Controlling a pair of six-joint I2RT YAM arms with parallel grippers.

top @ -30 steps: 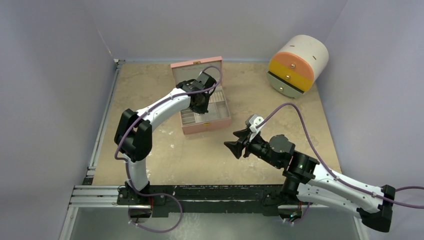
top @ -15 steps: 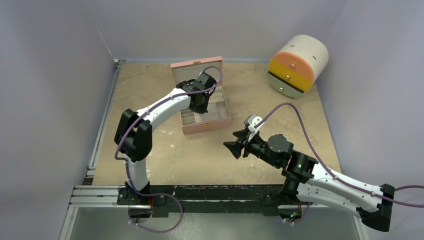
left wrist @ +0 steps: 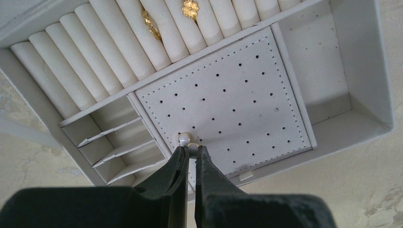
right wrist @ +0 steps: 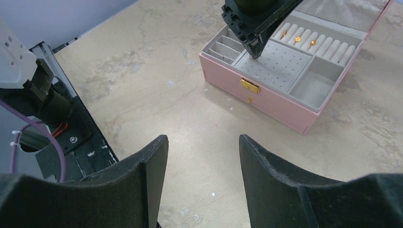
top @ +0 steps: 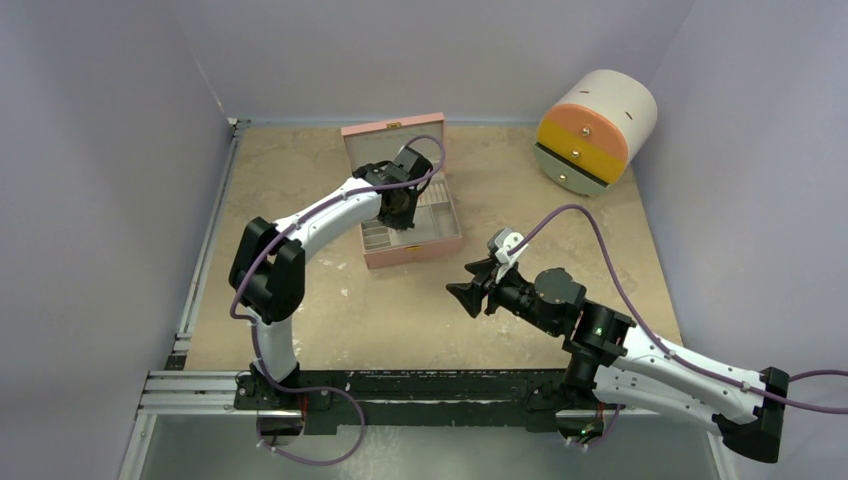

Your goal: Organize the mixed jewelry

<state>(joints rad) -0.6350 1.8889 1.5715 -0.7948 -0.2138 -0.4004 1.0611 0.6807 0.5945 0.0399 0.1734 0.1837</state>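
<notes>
The pink jewelry box [top: 415, 252] stands open at the back middle of the table. My left gripper [top: 398, 215] reaches down into it. In the left wrist view it [left wrist: 190, 149] is shut on a tiny pale stud [left wrist: 193, 148], held at the near-left corner of the white perforated panel [left wrist: 237, 95]. A second small pearl-like stud [left wrist: 183, 138] sits on the panel right beside it. Gold rings [left wrist: 190, 8] rest in the ring rolls, also seen in the right wrist view [right wrist: 297, 39]. My right gripper [top: 472, 282] is open and empty above the bare table, in front of the box [right wrist: 266, 102].
A white cylinder with orange and yellow drawers [top: 597, 130] lies at the back right. The box has small divided slots [left wrist: 114, 142] on one side and an open compartment [left wrist: 318, 61] on the other. Grey walls close in the table; a metal rail [top: 200, 385] runs along the near edge.
My right gripper has shifted very slightly. My left gripper has stayed over the perforated panel with only a tiny move.
</notes>
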